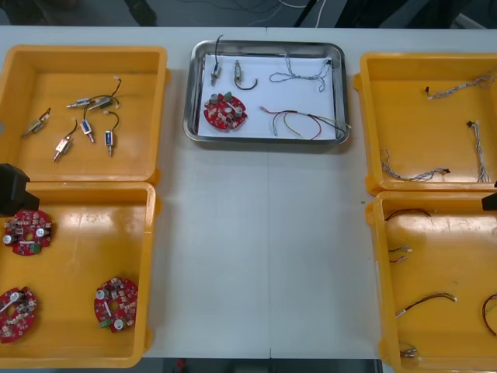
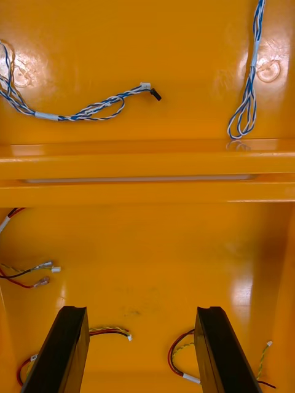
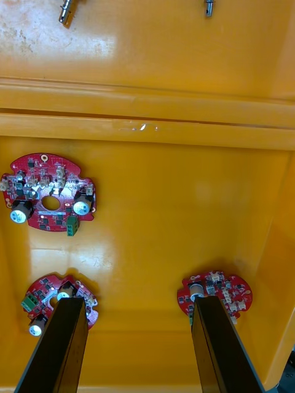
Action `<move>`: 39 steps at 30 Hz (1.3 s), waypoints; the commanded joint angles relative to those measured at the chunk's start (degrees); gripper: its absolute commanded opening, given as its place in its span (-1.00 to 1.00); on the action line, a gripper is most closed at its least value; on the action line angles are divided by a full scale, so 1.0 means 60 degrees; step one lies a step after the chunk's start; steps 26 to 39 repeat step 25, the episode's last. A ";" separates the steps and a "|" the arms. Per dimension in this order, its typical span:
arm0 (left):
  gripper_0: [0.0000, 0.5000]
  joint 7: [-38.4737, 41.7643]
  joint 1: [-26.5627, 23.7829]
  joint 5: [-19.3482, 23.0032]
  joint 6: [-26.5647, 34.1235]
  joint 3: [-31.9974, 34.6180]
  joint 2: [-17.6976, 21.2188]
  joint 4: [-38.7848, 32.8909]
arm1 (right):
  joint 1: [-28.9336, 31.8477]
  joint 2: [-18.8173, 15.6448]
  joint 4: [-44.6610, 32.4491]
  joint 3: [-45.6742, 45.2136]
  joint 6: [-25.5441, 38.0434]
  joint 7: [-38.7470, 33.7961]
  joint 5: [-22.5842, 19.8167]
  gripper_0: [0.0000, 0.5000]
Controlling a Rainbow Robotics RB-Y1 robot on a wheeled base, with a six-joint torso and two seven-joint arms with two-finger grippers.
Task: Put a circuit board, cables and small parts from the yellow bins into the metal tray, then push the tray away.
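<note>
The metal tray (image 1: 194, 93), white inside, lies at the table's far middle. It holds a round red circuit board (image 1: 225, 109), two small metal parts (image 1: 213, 71), a blue and white cable (image 1: 299, 74) and a red and yellow cable (image 1: 303, 123). My left gripper (image 3: 138, 304) hangs open over the near left yellow bin (image 3: 160, 221), with circuit boards (image 3: 49, 196) beside and under its fingers. My right gripper (image 2: 141, 310) is open above the near right yellow bin (image 2: 153, 258), over red and yellow cables (image 2: 110, 331). Neither holds anything.
The far left bin (image 1: 46, 81) holds several small metal parts (image 1: 87, 102). Blue and white cables (image 1: 477, 144) lie in the far right bin (image 1: 404, 101). The near left bin has three boards (image 1: 116, 303). Black parts of the arms show at the left (image 1: 12, 189) and right (image 1: 489, 202) edges.
</note>
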 commanded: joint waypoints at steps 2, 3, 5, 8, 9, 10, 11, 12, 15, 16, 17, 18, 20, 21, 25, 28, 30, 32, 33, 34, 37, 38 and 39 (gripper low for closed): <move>1.00 -0.0869 0.0140 -0.0080 -0.0082 0.0288 0.0424 -0.0249 | 0.0163 -0.0335 -0.0079 -0.0340 0.0026 -0.0226 -0.0097 1.00; 1.00 -0.0869 0.0140 -0.0080 -0.0082 0.0288 0.0424 -0.0249 | 0.0163 -0.0335 -0.0079 -0.0340 0.0026 -0.0211 -0.0082 1.00; 1.00 -0.0869 0.0140 -0.0080 -0.0082 0.0288 0.0424 -0.0249 | 0.0163 -0.0335 -0.0079 -0.0340 0.0026 -0.0211 -0.0082 1.00; 1.00 -0.0869 0.0140 -0.0080 -0.0082 0.0288 0.0424 -0.0249 | 0.0163 -0.0335 -0.0079 -0.0340 0.0026 -0.0211 -0.0082 1.00; 1.00 -0.0869 0.0140 -0.0080 -0.0082 0.0288 0.0424 -0.0249 | 0.0163 -0.0335 -0.0079 -0.0340 0.0026 -0.0211 -0.0082 1.00; 1.00 -0.0869 0.0140 -0.0080 -0.0082 0.0288 0.0424 -0.0249 | 0.0163 -0.0335 -0.0079 -0.0340 0.0026 -0.0211 -0.0082 1.00; 1.00 -0.0869 0.0140 -0.0080 -0.0082 0.0288 0.0424 -0.0249 | 0.0163 -0.0335 -0.0079 -0.0340 0.0026 -0.0211 -0.0082 1.00; 1.00 -0.0869 0.0140 -0.0080 -0.0082 0.0288 0.0424 -0.0249 | 0.0163 -0.0335 -0.0079 -0.0340 0.0026 -0.0211 -0.0082 1.00; 1.00 -0.0869 0.0140 -0.0080 -0.0082 0.0288 0.0424 -0.0249 | 0.0163 -0.0335 -0.0079 -0.0340 0.0026 -0.0211 -0.0082 1.00; 1.00 -0.0869 0.0140 -0.0080 -0.0082 0.0288 0.0424 -0.0249 | 0.0163 -0.0335 -0.0079 -0.0340 0.0026 -0.0211 -0.0082 1.00; 1.00 -0.0869 0.0140 -0.0080 -0.0082 0.0288 0.0424 -0.0249 | 0.0163 -0.0335 -0.0079 -0.0340 0.0026 -0.0211 -0.0082 1.00; 1.00 -0.0869 0.0140 -0.0080 -0.0082 0.0288 0.0424 -0.0249 | 0.0163 -0.0335 -0.0079 -0.0340 0.0026 -0.0211 -0.0082 1.00; 1.00 -0.0869 0.0140 -0.0080 -0.0082 0.0288 0.0424 -0.0249 | 0.0163 -0.0335 -0.0079 -0.0340 0.0026 -0.0211 -0.0082 1.00; 1.00 -0.0869 0.0140 -0.0080 -0.0082 0.0288 0.0424 -0.0249 | 0.0163 -0.0335 -0.0079 -0.0340 0.0026 -0.0211 -0.0082 1.00; 1.00 -0.0869 0.0140 -0.0080 -0.0082 0.0288 0.0424 -0.0249 | 0.0163 -0.0335 -0.0079 -0.0340 0.0026 -0.0211 -0.0082 1.00; 1.00 -0.0869 0.0140 -0.0080 -0.0082 0.0288 0.0424 -0.0249 | 0.0163 -0.0335 -0.0079 -0.0340 0.0026 -0.0211 -0.0082 1.00; 1.00 -0.0869 0.0140 -0.0080 -0.0082 0.0288 0.0424 -0.0249 | 0.0163 -0.0335 -0.0079 -0.0340 0.0026 -0.0211 -0.0082 1.00; 1.00 -0.0869 0.0140 -0.0080 -0.0082 0.0288 0.0424 -0.0249 | 0.0163 -0.0335 -0.0079 -0.0340 0.0026 -0.0211 -0.0082 1.00; 1.00 -0.0869 0.0140 -0.0080 -0.0082 0.0288 0.0424 -0.0249 | 0.0163 -0.0335 -0.0079 -0.0340 0.0026 -0.0211 -0.0082 1.00; 1.00 -0.0869 0.0140 -0.0080 -0.0082 0.0288 0.0424 -0.0249 | 0.0163 -0.0335 -0.0079 -0.0340 0.0026 -0.0211 -0.0082 1.00; 1.00 -0.0869 0.0140 -0.0080 -0.0082 0.0288 0.0424 -0.0249 | 0.0163 -0.0335 -0.0079 -0.0340 0.0026 -0.0211 -0.0082 1.00; 1.00 -0.0869 0.0140 -0.0080 -0.0082 0.0288 0.0424 -0.0249 | 0.0163 -0.0335 -0.0079 -0.0340 0.0026 -0.0211 -0.0082 1.00; 1.00 -0.0869 0.0140 -0.0080 -0.0082 0.0288 0.0424 -0.0249 | 0.0163 -0.0335 -0.0079 -0.0340 0.0026 -0.0211 -0.0082 1.00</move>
